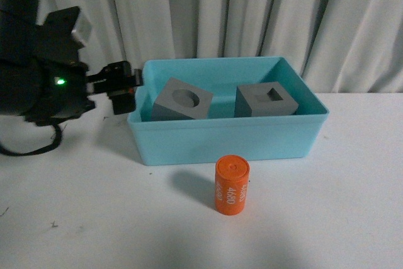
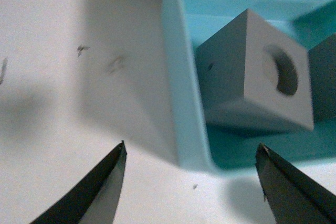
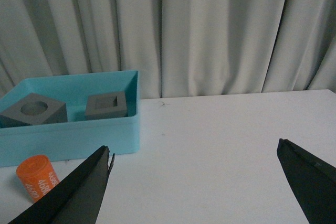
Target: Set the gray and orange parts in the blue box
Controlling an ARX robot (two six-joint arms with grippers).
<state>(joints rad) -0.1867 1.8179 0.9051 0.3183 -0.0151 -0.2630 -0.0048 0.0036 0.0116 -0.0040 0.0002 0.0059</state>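
**Operator:** Why is my left claw (image 2: 191,147) sitting at the corner of the turquoise bin (image 1: 227,144)?

**Spotter:** Probably because you serve the bin from that side. Its jaws are spread wide and empty, just outside the rim. The round-recess cube (image 2: 252,77) lies just ahead of it, inside the wall, with the rectangular-recess cube (image 1: 266,101) beyond. Both gray parts are already in the bin.

**Operator:** So what's left?

**Spotter:** The orange cylinder (image 1: 232,186). It stands upright on the white table (image 1: 94,218), outside the bin and just beside its near wall. Your right claw (image 3: 194,146) is also wide open and holding nothing. The cylinder lies ahead of it, off toward your left arm's side and not between its fingers. I'd take it with that one.
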